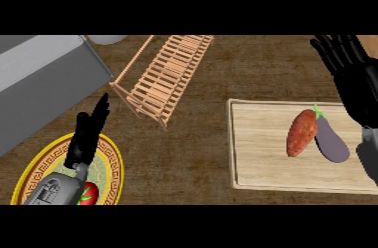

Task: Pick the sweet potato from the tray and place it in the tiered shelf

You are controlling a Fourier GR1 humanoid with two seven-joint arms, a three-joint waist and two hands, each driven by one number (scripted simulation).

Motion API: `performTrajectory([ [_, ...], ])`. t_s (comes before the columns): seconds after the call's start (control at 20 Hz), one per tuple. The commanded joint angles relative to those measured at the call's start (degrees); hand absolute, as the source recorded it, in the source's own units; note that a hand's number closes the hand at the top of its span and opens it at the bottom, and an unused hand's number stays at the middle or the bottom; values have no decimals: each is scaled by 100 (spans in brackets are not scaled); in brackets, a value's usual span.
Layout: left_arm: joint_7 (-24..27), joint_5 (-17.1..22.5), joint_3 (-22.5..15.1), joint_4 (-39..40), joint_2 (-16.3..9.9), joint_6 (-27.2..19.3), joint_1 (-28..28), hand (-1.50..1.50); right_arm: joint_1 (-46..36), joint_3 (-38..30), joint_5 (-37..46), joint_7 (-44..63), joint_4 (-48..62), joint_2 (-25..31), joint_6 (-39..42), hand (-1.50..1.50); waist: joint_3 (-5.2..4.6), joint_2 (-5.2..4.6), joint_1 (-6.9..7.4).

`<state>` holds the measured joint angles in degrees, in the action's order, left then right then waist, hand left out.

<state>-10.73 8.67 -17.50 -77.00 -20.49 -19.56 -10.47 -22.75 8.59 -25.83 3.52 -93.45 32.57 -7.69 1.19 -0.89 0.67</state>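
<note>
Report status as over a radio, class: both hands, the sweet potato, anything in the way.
Left hand open over the plate; right hand open, above the tray. Sweet potato untouched on tray, eggplant touching its right side. Tiered shelf unobstructed.

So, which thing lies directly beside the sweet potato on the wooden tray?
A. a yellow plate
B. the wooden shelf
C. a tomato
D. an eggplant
D: the purple eggplant lies against the right side of the orange sweet potato on the tray, while the tiered shelf stands apart, up and to the left.
</note>
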Motion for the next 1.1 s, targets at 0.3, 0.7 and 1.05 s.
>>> performTrajectory([
  [0.3, 552, 218, 826, -1027, -121, -303, 62, 0, 341, -608, 1309, 452, 1404, 569, -1464, 150, -164, 138, -133],
  [0.7, 609, 420, 1178, -1605, -162, 48, 544, 0, 1181, -1111, -182, 40, -267, -6, -3, -150, -122, 123, -128],
  [1.05, 432, 334, 1138, -1703, -124, -107, 489, 0, 955, -561, 164, 1925, -1033, 1865, 1092, -150, -140, 152, -143],
])
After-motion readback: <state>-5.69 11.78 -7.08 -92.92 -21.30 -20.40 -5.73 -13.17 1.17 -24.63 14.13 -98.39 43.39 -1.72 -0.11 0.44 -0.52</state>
